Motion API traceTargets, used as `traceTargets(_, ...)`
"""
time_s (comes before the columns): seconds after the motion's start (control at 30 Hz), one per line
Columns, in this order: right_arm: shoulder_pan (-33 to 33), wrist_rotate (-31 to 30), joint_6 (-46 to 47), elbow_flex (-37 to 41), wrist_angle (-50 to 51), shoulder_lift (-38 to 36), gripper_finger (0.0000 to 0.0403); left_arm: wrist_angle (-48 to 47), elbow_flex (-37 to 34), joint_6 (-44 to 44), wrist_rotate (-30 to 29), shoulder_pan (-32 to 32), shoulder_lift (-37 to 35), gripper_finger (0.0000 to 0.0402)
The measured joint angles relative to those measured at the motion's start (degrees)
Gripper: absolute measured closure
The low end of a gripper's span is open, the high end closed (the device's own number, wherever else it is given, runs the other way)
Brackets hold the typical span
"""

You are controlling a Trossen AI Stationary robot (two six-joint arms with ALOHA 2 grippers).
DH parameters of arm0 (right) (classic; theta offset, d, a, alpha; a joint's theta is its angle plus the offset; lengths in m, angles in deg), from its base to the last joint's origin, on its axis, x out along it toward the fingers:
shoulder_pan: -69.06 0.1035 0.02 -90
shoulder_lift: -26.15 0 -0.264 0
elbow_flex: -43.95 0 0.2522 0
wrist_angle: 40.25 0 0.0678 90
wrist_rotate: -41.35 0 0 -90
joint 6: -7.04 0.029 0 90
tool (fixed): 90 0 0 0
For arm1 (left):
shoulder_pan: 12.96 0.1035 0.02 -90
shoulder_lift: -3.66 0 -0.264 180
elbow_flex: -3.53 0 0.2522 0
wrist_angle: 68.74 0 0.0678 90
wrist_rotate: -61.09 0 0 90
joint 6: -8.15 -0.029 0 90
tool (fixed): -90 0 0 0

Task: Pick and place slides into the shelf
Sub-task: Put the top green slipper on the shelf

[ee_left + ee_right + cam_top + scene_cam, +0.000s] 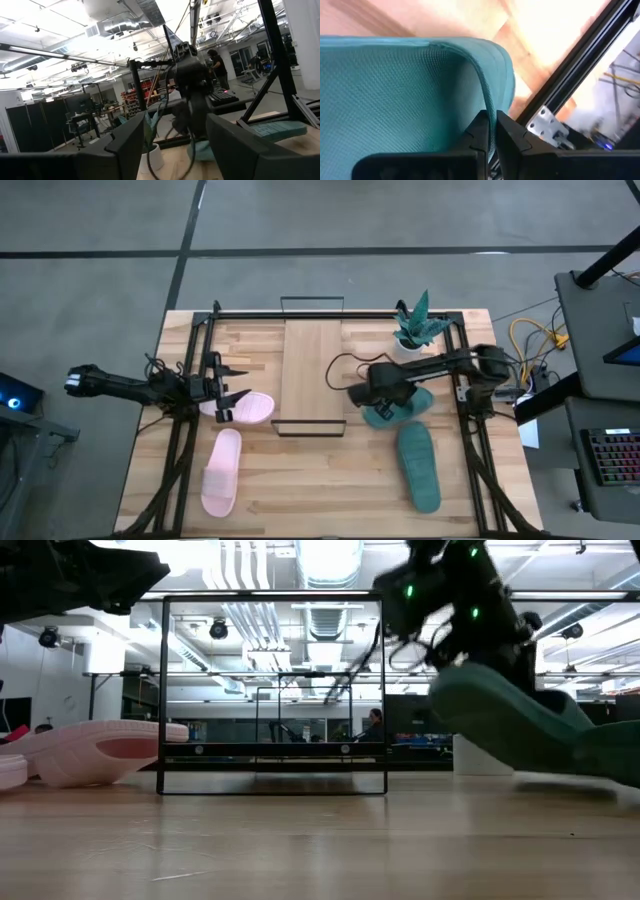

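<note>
My right gripper (372, 396) is shut on a dark teal slide (398, 410) just right of the shelf (312, 375), a light-wood board in a thin black frame (270, 690). The second teal slide (418, 468) lies flat nearer the near edge. One pink slide (250, 408) lies left of the shelf, and the other (222, 472) lies nearer the near edge. My left gripper (238, 385) is open and hovers over the table's left side beside the first pink slide (90, 750), touching nothing. My right gripper pinches the teal slide's strap at its thin edge (490, 127) between its two fingers (479, 131), coming slantwise from above. The slide (500, 720) is tilted: the end toward the shelf is raised and the other end slopes down toward the tabletop.
A small teal potted plant (418, 328) stands near the far right corner, close behind my right arm. Black frame rails (468, 410) run along both sides of the table. Bare wood lies between the near slides.
</note>
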Motion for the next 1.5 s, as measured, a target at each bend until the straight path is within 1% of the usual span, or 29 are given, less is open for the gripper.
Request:
traceTargets(0.17, 0.0, -2.5, 0.2, -0.4, -0.1, -8.0, 0.039, 0.1, 0.0, 0.0, 0.0, 0.0, 0.0, 0.0205)
traceTargets(0.27, 0.4, -5.2, 0.2, -1.3, -0.4, -12.4, 0.039, 0.1, 0.0, 0.0, 0.0, 0.0, 0.0, 0.0205)
traceTargets(0.4, 1.4, -9.9, 0.1, -3.2, -0.7, -17.8, 0.039, 0.1, 0.0, 0.0, 0.0, 0.0, 0.0, 0.0205)
traceTargets(0.53, 3.1, -15.9, -0.8, -5.7, -1.8, -21.4, 0.039, 0.1, 0.0, 0.0, 0.0, 0.0, 0.0, 0.0205)
traceTargets(0.6, 4.4, -20.5, -3.5, -5.8, -4.7, -23.0, 0.039, 0.1, 0.0, 0.0, 0.0, 0.0, 0.0, 0.0205)
traceTargets(0.67, 5.6, -24.0, -8.0, -5.8, -9.2, -24.5, 0.039, 0.2, 0.0, 0.0, 0.0, 0.0, 0.0, 0.0205)
traceTargets(0.8, 8.0, -28.8, -20.0, -5.7, -20.6, -26.8, 0.039, 0.5, 0.0, 0.0, 0.0, 0.0, 0.0, 0.0205)
traceTargets(0.87, 8.8, -29.4, -27.9, -5.7, -27.1, -27.7, 0.039, 0.7, 0.0, 0.4, 0.0, 0.0, 0.0, 0.0205)
traceTargets(0.97, 9.5, -28.6, -39.3, -5.7, -36.3, -28.4, 0.039, 1.2, 0.0, 0.9, 0.0, 0.0, 0.0, 0.0205)
traceTargets(1.1, 9.6, -21.2, -57.8, -5.6, -45.0, -28.5, 0.039, 1.6, 0.0, 2.1, 0.5, 0.0, 0.0, 0.0205)
traceTargets(1.27, 8.5, -16.1, -76.9, -4.4, -53.4, -27.3, 0.0391, 1.6, 0.0, 6.4, 4.4, 0.0, 0.1, 0.0205)
traceTargets(1.33, 6.8, -11.5, -83.9, -3.1, -56.9, -27.2, 0.0391, 1.6, 0.0, 8.1, 6.1, 0.0, 0.4, 0.0205)
traceTargets(1.4, 4.7, -5.1, -89.6, -1.5, -62.0, -26.9, 0.0391, 1.5, 0.0, 9.2, 7.4, 0.0, 0.6, 0.0205)
traceTargets(1.43, 3.6, -2.1, -91.7, -0.9, -63.7, -26.8, 0.0391, 1.6, 0.0, 9.5, 7.8, 0.0, 0.8, 0.0205)
traceTargets(1.5, 1.3, 1.8, -95.1, -0.1, -65.5, -26.4, 0.0391, 1.5, 0.0, 10.0, 8.1, 0.0, 1.2, 0.0205)
